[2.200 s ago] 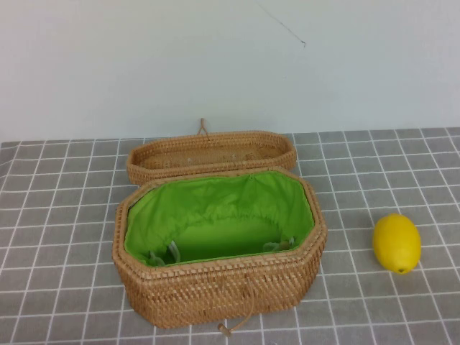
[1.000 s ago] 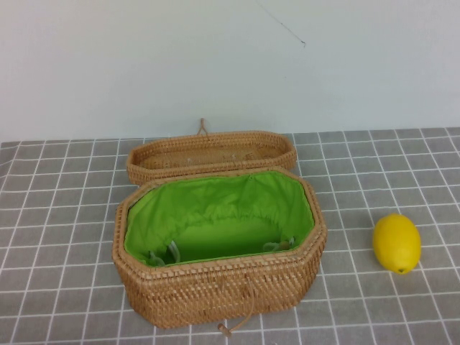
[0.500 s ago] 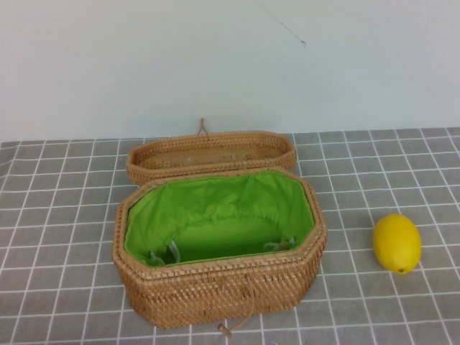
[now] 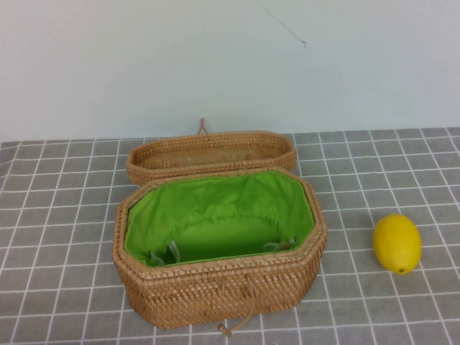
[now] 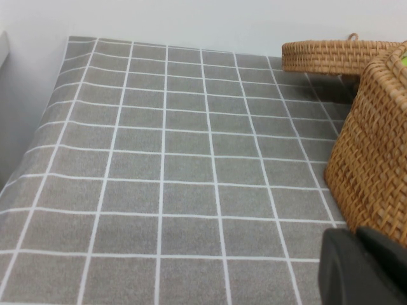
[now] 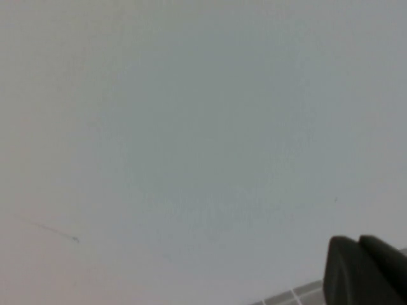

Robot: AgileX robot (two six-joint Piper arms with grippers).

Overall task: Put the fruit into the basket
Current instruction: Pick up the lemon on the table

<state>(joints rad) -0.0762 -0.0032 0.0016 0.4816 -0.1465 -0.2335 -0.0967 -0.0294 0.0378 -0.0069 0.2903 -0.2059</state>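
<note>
High view: lemon (image 4: 397, 243) beside basket (image 4: 215, 287); both end effectors unseen.

The desk (image 4: 57, 215) wears a grey cloth ruled in white squares. On it sits the basket (image 4: 219, 284) — open, its green lining showing. Its lid (image 4: 210, 154) lies just behind the basket, hollow side up, seeming to touch its back rim. The lemon (image 4: 397, 243) rests to the basket's right — well apart from it, directly on the cloth.
</note>
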